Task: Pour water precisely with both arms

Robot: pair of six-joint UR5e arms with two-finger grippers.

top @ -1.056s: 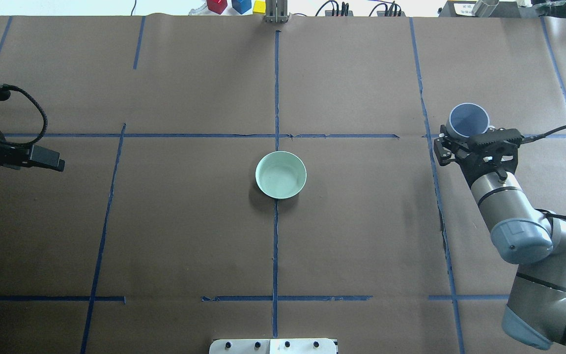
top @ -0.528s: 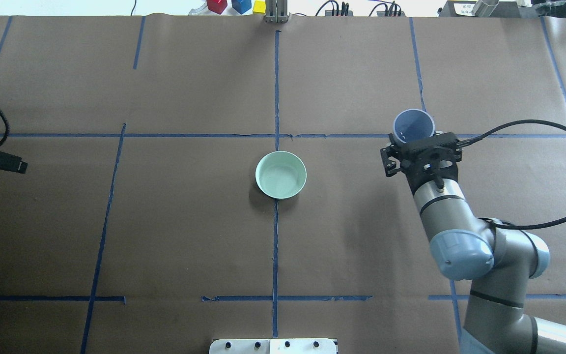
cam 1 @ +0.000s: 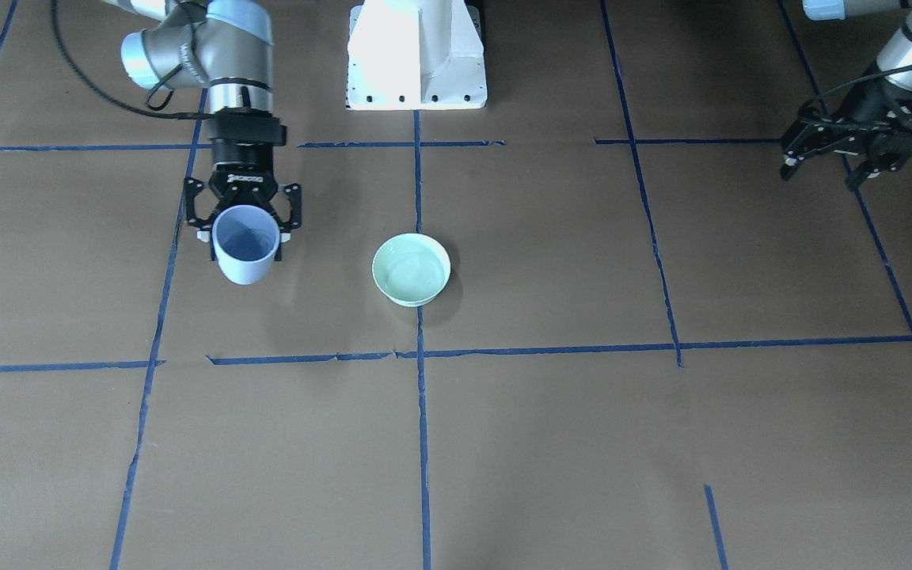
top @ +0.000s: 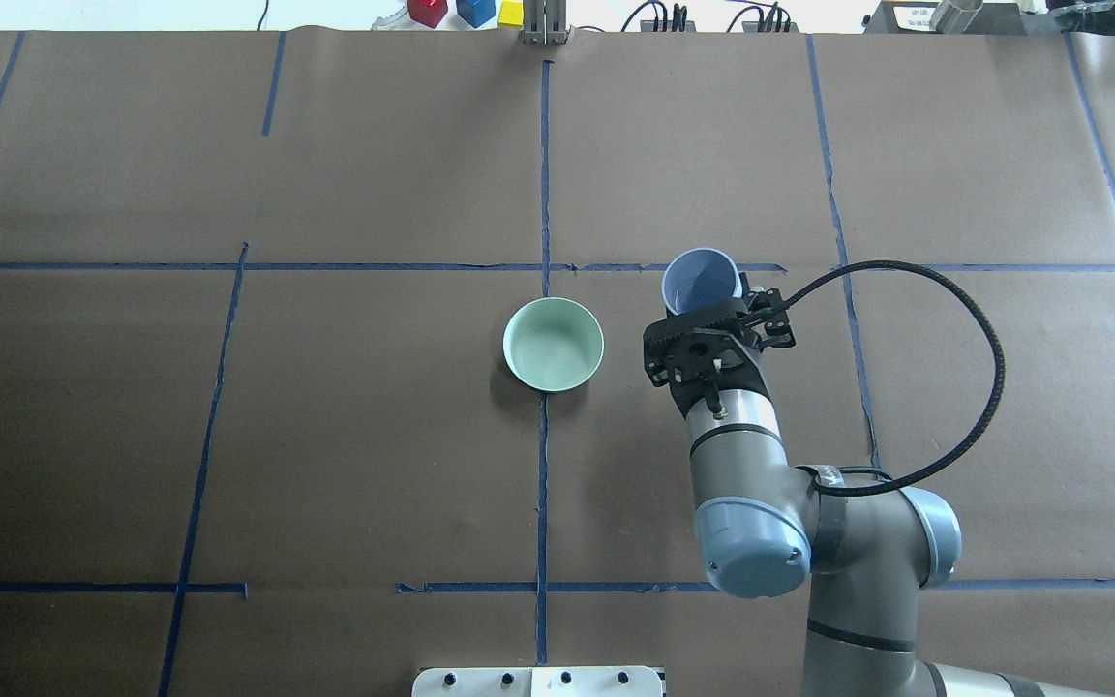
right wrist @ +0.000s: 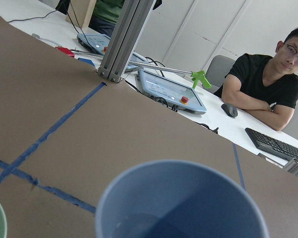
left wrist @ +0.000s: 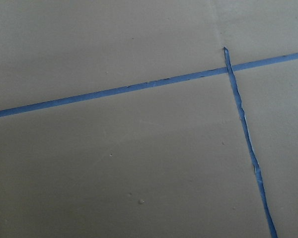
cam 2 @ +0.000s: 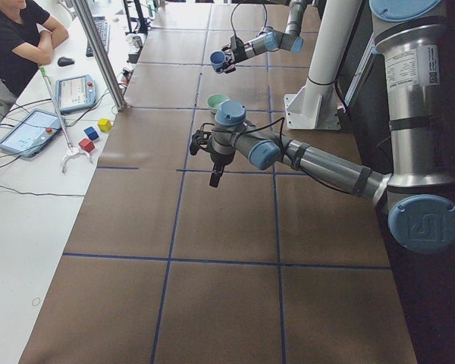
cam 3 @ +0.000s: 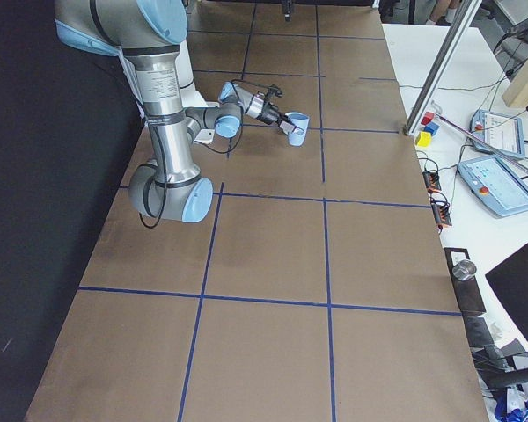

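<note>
Cup held beside bowl, pour not yet begun

The cup [cam 1: 245, 265] (light, stiff, likely slippery) is held across its whole body by the right gripper [cam 1: 246, 226], with a little water [right wrist: 139, 223] pooled in its bottom. Overhead, it is held at the bowl's [cam 1: 412, 298] 2 o'clock, apart; the left gripper [cam 1: 818, 176] is spread, empty, at 9.

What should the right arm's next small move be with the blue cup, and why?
Probably carry the blue cup sideways toward the robot's left until its rim is over the green bowl. The right gripper is shut on the cup, which is beside the bowl with bare paper between them; tilting now would likely spill onto the paper.
</note>
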